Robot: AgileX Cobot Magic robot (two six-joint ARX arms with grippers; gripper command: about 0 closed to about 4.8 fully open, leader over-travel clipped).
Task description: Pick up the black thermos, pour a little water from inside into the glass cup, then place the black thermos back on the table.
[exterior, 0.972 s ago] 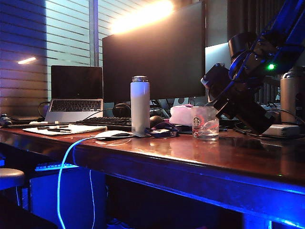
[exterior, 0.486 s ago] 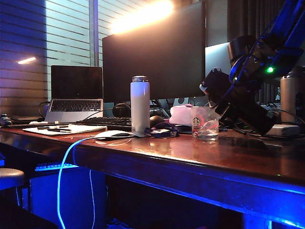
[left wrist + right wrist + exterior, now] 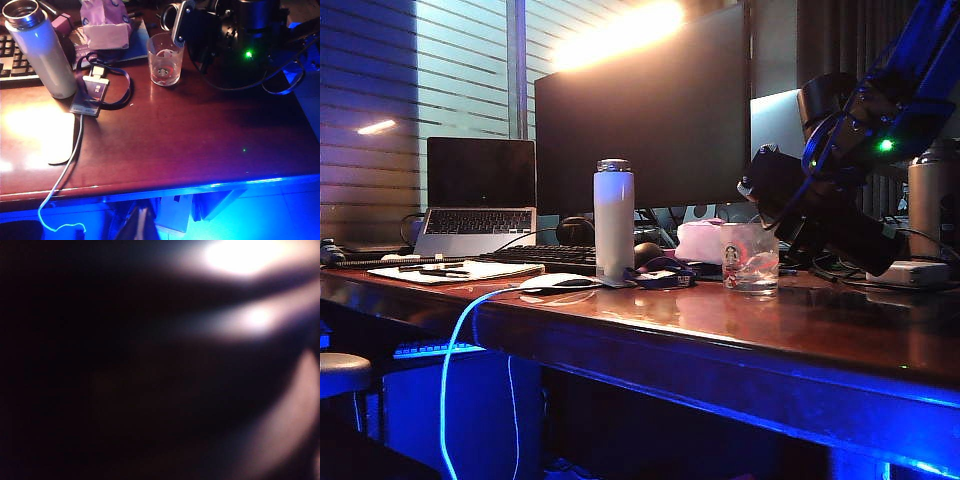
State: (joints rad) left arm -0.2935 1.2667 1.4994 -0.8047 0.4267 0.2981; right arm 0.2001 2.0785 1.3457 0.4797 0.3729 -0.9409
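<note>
My right gripper [image 3: 823,205] is shut on the black thermos [image 3: 782,195], which it holds tilted steeply with the mouth just above and to the right of the glass cup [image 3: 750,257]. In the left wrist view the thermos's shiny rim [image 3: 181,21] hangs over the far edge of the cup [image 3: 164,60], which stands on the table [image 3: 200,135]. No stream of water shows. The right wrist view is dark, filled by the thermos. My left gripper [image 3: 142,227] hangs off the table's front edge, its fingers together and holding nothing.
A white bottle with a silver cap [image 3: 614,218] stands left of the cup, with a lanyard and card [image 3: 95,92] and a mouse [image 3: 560,282] by it. A steel flask [image 3: 932,200] stands at the far right. A monitor [image 3: 645,110], keyboard, laptop [image 3: 480,195] and tissue pack line the back.
The right wrist has rolled and the thermos now lies more level, its mouth shifted slightly left toward the cup. The cup and left arm have not moved.
</note>
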